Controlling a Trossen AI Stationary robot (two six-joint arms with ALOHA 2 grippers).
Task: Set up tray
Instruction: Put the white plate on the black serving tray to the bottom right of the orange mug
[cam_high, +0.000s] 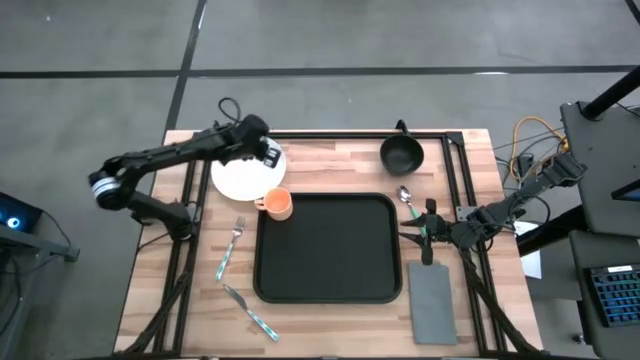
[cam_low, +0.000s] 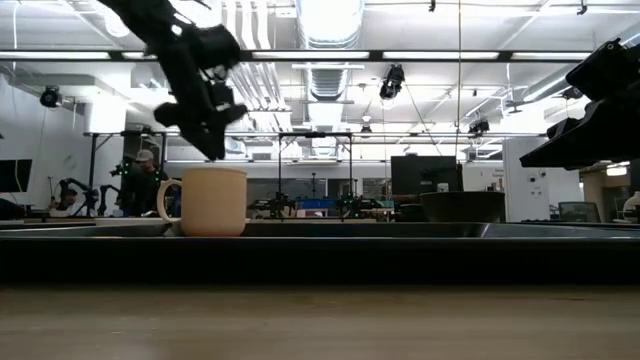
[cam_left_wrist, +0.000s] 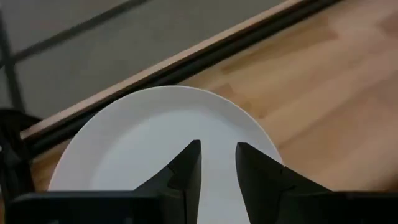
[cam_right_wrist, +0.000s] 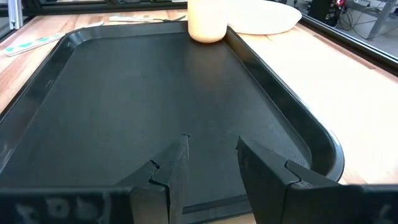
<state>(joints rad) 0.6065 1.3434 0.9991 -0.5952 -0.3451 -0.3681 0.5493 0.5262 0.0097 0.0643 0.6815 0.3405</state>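
Hovering over the white plate (cam_high: 243, 176) near the table's (cam_high: 330, 150) far left corner, the left gripper (cam_left_wrist: 217, 163) has its fingers slightly apart. The tray (cam_high: 328, 248) lies mid-table. At its right edge, the right gripper (cam_right_wrist: 211, 163) is parted too, holding nothing.

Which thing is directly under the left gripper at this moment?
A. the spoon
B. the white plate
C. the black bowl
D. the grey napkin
B. The left gripper hangs over the white plate at the far left of the table, and in the left wrist view its open fingers frame the plate's surface.
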